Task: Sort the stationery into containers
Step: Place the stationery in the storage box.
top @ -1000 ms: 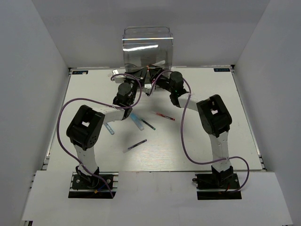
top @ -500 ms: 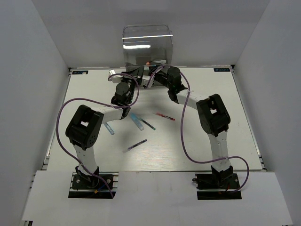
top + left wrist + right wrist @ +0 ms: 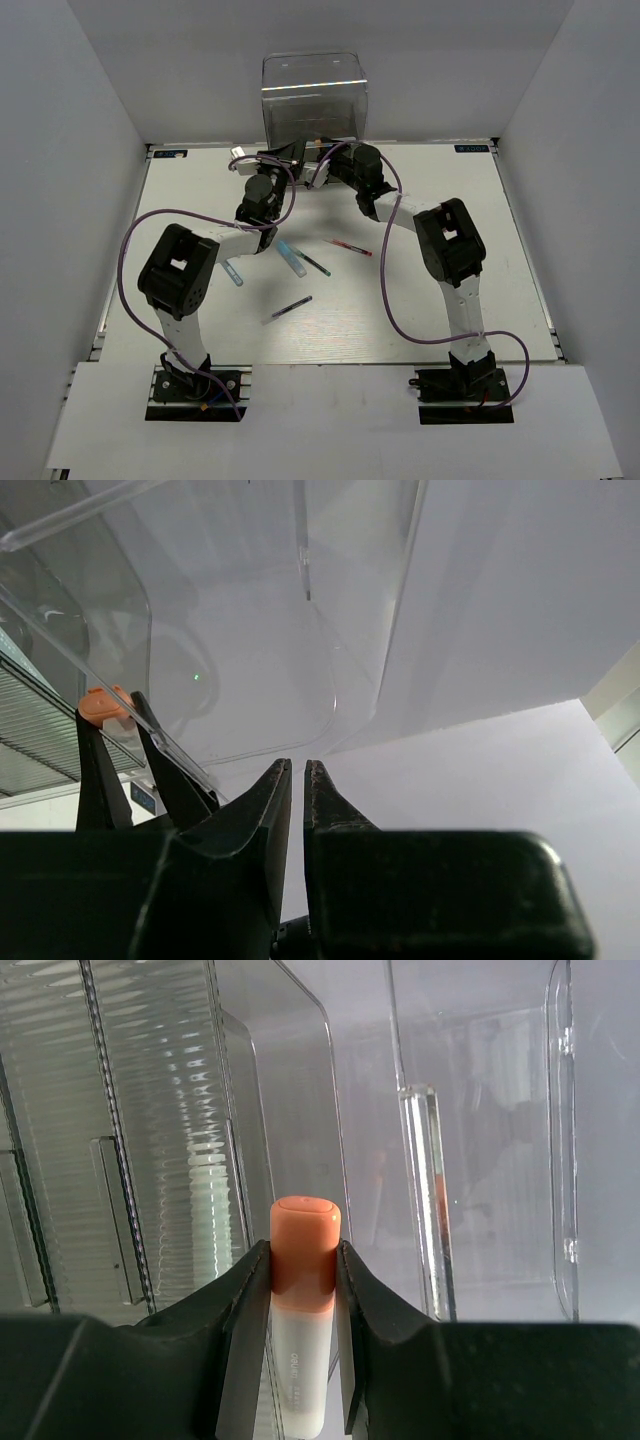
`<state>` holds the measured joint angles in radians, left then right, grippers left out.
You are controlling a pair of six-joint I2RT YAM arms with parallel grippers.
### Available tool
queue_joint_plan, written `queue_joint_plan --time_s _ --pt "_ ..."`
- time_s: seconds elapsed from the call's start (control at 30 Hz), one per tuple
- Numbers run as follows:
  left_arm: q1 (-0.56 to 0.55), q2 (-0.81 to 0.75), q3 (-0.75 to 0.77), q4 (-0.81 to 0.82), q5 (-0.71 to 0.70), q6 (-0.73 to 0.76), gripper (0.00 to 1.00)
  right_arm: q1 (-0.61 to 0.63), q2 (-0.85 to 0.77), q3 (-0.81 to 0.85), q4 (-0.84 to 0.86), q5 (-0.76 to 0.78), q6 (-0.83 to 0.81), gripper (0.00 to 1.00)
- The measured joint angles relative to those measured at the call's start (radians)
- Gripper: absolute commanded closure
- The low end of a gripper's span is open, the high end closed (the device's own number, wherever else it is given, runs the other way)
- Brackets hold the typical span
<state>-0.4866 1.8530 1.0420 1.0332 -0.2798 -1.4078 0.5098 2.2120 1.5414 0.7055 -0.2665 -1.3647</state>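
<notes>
Nearest you, a dark pen (image 3: 291, 307) lies loose on the table (image 3: 450, 300). Just beyond it a light-blue marker (image 3: 232, 272) on the left, a second blue marker (image 3: 291, 257), another thin pen (image 3: 314, 264) and a red pen (image 3: 350, 247) are also unsorted, so most of the job is left. Farther out, your left gripper (image 3: 297, 765) is pinched nearly closed on nothing. Your right gripper (image 3: 302, 1256) clamps an orange-capped marker (image 3: 304, 1228) at the front of the clear box (image 3: 315, 95), not yet in a drawer. I can't tell what the drawers already hold.

top: high, far, looking down and forward | both wrists: close, facing clear box (image 3: 315, 100) | shared: box front
</notes>
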Motion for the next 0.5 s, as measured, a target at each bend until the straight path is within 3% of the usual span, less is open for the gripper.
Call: queue_joint_plan --time_s 0.17,0.5 --pt "0.0 -0.023 -0.039 0.013 0.001 0.002 0.77 0.0 0.0 0.0 0.0 0.004 0.007 1.0" --pt "0.0 -0.207 -0.281 0.053 0.003 0.034 0.75 0.0 0.0 0.014 -0.01 0.029 0.077 1.0"
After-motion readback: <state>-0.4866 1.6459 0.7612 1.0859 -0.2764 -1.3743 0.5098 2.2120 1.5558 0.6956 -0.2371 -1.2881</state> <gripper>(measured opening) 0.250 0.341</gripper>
